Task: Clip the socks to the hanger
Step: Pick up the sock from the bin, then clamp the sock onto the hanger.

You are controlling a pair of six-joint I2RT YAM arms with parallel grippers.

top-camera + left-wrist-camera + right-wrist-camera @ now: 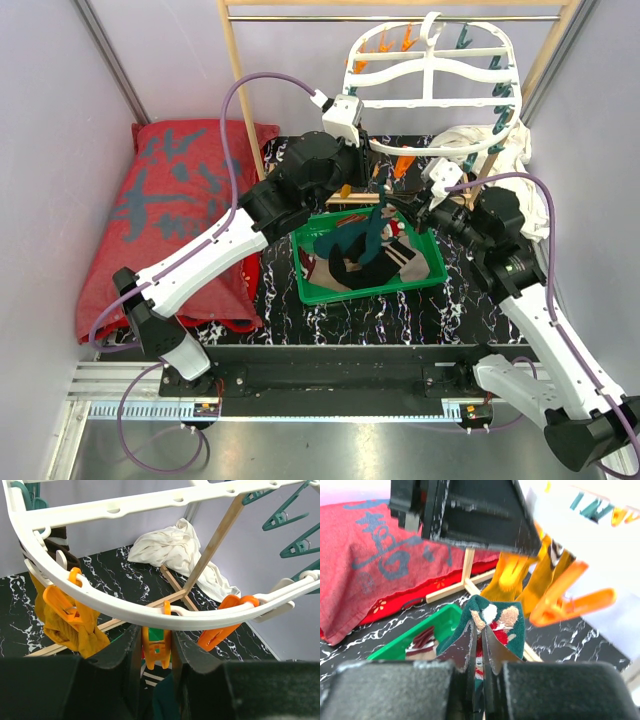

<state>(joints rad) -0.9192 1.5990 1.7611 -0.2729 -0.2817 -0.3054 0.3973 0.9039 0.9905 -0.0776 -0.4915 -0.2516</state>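
The white oval hanger (430,72) hangs from the wooden rack. In the left wrist view its rim (150,616) crosses just above my left gripper (156,637), which is shut on an orange peg (157,654) hanging from that rim. A mustard sock (70,627) hangs clipped at the left. My right gripper (482,630) is shut on a dark teal sock (495,617) with red and tan patterning, held up beneath the peg. From above, this teal sock (372,232) dangles over the green tray (312,285), where more socks (350,270) lie.
A second orange peg (570,605) hangs close to the right of the teal sock. Teal pegs (295,530) line the hanger's far side. A white cloth (172,545) lies by the wooden rack post (215,545). A red cushion (170,220) fills the left.
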